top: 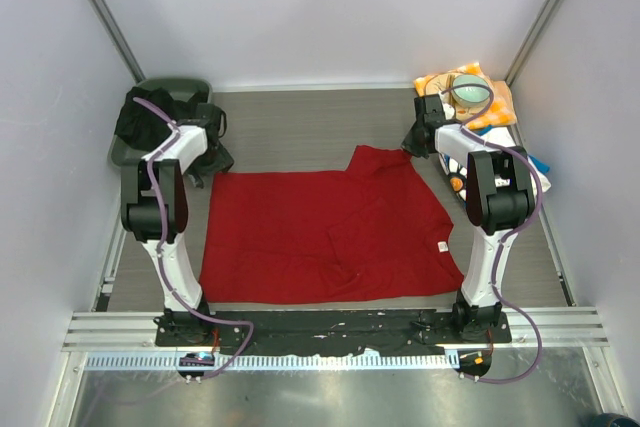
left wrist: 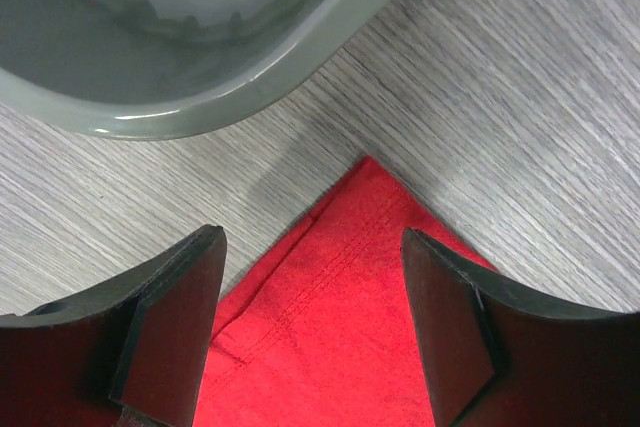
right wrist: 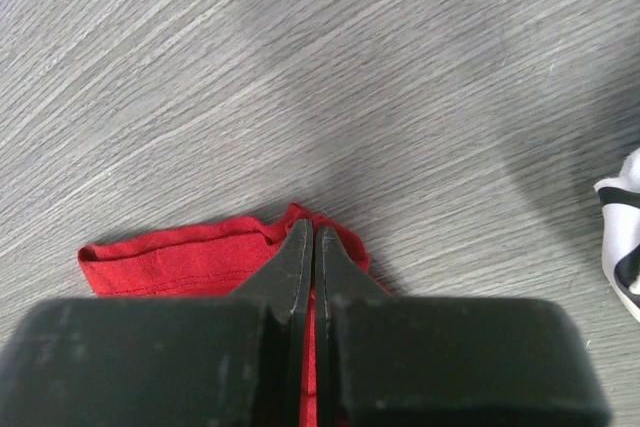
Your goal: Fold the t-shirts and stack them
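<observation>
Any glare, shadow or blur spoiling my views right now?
Top view: even light, sharp, slight sheen on the front metal strip. Left wrist: glints on the bin rim, soft shadow beside the red shirt corner. Right wrist: table grain sharp, broad soft shadow beyond the right pincer shut on the shirt.

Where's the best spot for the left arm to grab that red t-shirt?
Probably the far left corner of the red t-shirt, from straight above. It lies flat on the table, and its hemmed point sits between the left gripper's open jaws, while the right gripper pinches the far right edge.
</observation>
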You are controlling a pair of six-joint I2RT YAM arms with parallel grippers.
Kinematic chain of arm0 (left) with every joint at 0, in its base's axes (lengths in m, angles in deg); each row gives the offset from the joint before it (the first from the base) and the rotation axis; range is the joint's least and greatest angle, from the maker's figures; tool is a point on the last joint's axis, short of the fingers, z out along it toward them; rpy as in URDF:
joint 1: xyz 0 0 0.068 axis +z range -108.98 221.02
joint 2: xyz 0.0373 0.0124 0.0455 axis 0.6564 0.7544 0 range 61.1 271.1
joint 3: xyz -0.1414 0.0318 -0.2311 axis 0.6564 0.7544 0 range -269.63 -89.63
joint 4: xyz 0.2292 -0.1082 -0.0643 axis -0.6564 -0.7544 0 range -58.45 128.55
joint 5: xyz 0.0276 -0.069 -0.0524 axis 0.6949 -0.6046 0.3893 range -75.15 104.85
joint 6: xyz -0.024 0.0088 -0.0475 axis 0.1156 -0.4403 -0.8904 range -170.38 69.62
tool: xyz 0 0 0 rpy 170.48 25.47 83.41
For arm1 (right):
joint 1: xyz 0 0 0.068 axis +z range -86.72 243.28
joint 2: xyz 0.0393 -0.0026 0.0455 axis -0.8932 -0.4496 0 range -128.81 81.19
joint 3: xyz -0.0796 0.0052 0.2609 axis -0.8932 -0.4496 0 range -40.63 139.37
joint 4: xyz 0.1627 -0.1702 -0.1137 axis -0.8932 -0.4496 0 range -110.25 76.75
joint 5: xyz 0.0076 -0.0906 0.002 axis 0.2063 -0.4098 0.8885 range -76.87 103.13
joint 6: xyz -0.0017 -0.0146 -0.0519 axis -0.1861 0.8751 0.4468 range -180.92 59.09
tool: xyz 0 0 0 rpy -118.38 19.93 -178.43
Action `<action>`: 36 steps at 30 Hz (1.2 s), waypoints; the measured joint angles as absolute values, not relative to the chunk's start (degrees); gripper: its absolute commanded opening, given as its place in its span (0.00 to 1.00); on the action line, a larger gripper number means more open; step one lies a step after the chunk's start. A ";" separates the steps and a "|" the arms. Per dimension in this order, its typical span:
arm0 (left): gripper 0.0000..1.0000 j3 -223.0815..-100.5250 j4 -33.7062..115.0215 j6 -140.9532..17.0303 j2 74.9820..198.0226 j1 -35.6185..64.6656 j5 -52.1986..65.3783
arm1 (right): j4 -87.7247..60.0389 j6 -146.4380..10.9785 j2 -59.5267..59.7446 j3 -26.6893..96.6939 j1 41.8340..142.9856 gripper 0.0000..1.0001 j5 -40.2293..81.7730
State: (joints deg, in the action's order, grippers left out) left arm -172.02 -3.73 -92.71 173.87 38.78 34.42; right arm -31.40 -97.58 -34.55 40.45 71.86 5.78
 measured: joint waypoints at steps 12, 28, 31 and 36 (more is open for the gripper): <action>0.62 -171.02 -0.80 -93.49 174.98 38.06 35.06 | -30.98 -97.19 -34.55 40.07 71.86 0.01 5.97; 0.13 -170.49 3.62 -95.40 176.23 36.58 36.00 | -30.77 -97.01 -34.55 40.01 71.86 0.01 6.43; 0.00 -170.49 4.23 -95.42 176.32 36.31 36.15 | -30.74 -97.01 -34.55 40.01 71.86 0.01 6.43; 0.00 -170.34 4.53 -95.44 176.32 36.25 36.30 | -30.74 -96.99 -34.55 40.01 71.86 0.01 6.43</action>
State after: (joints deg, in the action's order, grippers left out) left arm -170.34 4.53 -95.44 176.32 36.25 36.30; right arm -30.74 -96.99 -34.55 40.01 71.86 6.43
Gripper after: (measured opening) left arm 0.020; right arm 0.036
